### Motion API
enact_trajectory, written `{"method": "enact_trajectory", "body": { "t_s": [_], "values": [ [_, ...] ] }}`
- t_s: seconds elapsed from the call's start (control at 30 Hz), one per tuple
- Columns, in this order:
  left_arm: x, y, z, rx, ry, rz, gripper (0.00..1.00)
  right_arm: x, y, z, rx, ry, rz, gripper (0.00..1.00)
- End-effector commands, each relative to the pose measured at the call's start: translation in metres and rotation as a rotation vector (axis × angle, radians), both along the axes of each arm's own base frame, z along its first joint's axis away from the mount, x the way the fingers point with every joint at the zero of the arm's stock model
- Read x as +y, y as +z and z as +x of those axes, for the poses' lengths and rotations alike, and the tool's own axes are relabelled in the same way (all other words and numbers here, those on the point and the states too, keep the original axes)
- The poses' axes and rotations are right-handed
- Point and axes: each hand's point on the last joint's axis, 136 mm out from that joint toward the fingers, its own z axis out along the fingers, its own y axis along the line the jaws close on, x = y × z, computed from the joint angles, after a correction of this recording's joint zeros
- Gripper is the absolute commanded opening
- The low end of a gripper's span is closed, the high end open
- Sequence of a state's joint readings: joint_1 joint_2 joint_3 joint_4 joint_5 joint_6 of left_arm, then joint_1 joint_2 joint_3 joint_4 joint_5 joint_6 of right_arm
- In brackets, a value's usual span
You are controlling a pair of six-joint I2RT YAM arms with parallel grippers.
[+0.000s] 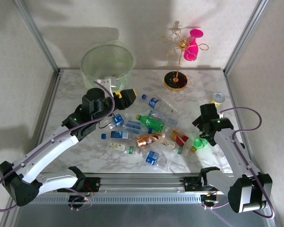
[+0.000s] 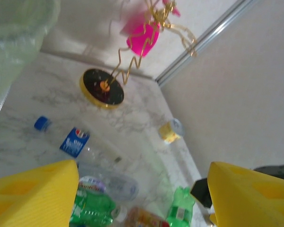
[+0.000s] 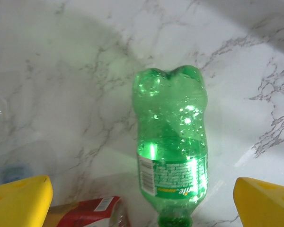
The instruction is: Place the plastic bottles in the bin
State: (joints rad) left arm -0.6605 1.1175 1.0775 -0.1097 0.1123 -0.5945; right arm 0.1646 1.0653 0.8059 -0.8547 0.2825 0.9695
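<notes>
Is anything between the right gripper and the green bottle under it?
Nothing. The right wrist view shows the green bottle on bare marble, framed by the open right gripper; a red-labelled bottle lies beside its neck.

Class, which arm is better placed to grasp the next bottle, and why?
Right, likely: the right claw hangs open over the green bottle, fingers either side. The left claw sits near the bin, bracketing nothing.

White marble tabletop (image 1: 199,90), pale textured walls (image 1: 132,19), aluminium corner posts (image 1: 38,35), soft shadows
</notes>
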Motion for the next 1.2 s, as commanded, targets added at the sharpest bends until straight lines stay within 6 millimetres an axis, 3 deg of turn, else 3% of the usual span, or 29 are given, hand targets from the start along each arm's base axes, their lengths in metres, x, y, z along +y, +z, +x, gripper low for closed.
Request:
{"method": "enact_trajectory", "body": {
  "t_s": [0.0,0.07,0.27,0.43,0.63,0.73,0.87,1.07,1.17],
  "values": [
    [-0.011,-0.012,-0.013,0.028,-0.087,0.002,0.71,-0.003,-0.021,-0.001,0.016,-0.020,0.022,0.98],
    [-0.011,-0.021,-0.015,0.046,-0.091,0.016,0.71,-0.001,-0.033,0.000,0.022,-0.016,0.045,0.98],
    [-0.017,-0.024,-0.019,0.048,-0.130,0.012,0.71,-0.005,-0.065,0.004,0.018,-0.026,0.092,0.95],
    [-0.031,-0.025,-0.021,0.062,-0.177,0.013,0.71,-0.015,-0.075,0.004,0.025,-0.066,0.053,0.91],
    [-0.038,-0.026,-0.024,0.070,-0.190,0.018,0.70,-0.016,-0.080,0.005,0.016,-0.074,0.052,0.69],
    [-0.039,-0.021,-0.026,0.063,-0.194,0.018,0.70,-0.020,-0.071,0.005,0.001,-0.077,0.026,0.60],
    [-0.039,-0.014,-0.029,0.054,-0.195,0.021,0.70,-0.030,-0.049,0.004,-0.026,-0.088,-0.029,0.59],
    [-0.044,-0.001,-0.036,0.035,-0.214,0.021,0.70,-0.033,0.009,0.012,-0.172,-0.070,-0.050,0.58],
    [-0.049,0.006,-0.040,0.026,-0.230,0.025,0.70,-0.010,0.046,0.031,-0.314,0.061,0.034,0.55]
  ]
}}
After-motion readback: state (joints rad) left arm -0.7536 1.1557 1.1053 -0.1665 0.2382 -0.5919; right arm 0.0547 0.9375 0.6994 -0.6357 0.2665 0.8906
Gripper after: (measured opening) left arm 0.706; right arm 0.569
